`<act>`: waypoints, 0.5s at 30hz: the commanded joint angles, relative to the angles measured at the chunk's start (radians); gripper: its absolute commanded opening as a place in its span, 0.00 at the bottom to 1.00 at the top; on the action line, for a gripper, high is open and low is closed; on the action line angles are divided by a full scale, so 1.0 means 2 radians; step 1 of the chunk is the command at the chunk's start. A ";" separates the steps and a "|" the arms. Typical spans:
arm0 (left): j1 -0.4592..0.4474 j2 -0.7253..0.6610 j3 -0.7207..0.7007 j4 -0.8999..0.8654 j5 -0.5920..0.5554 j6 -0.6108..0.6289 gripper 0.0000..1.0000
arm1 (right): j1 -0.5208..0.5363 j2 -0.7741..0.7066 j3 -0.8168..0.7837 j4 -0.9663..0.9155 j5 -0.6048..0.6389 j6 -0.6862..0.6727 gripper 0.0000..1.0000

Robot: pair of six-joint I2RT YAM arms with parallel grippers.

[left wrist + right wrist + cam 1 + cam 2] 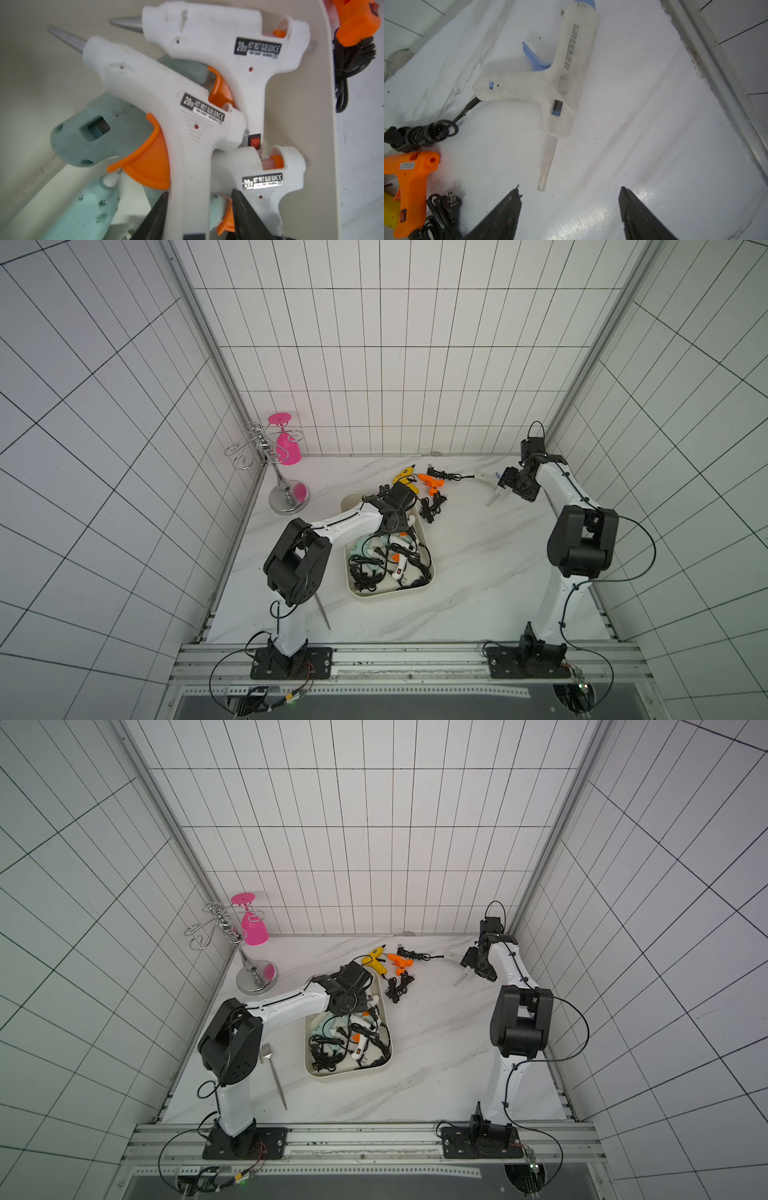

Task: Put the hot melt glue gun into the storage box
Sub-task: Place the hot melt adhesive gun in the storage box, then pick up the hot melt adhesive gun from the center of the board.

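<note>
The left gripper (199, 191) hangs low over the storage box (392, 593), jaws parted either side of the handle of a white glue gun (166, 116) with a gap on one side, so I'd say it grips nothing. That gun lies right beneath it atop other guns (87, 135) in the box. The right gripper (570, 187) gapes empty; just ahead of its tips lies a pale blue-triggered gun (566, 72), an orange gun (411, 176) and a yellow gun (375, 964) off beside it on the table (654, 145): three left, I reckon

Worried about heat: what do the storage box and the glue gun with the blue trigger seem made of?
The storage box looks like matte cream plastic, moulded with rounded corners. The blue-trigger glue gun seems opaque off-white plastic, scuffed, with printed lettering.
</note>
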 commanded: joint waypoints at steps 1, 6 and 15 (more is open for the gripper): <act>-0.009 -0.030 -0.021 -0.021 -0.004 -0.002 0.63 | -0.010 0.050 0.066 -0.005 0.015 0.008 0.77; -0.012 -0.093 -0.036 -0.024 -0.039 0.036 0.76 | -0.010 0.103 0.123 -0.007 0.008 -0.008 0.77; -0.010 -0.178 -0.051 -0.008 -0.104 0.130 0.78 | 0.007 0.124 0.106 -0.005 -0.010 -0.046 0.74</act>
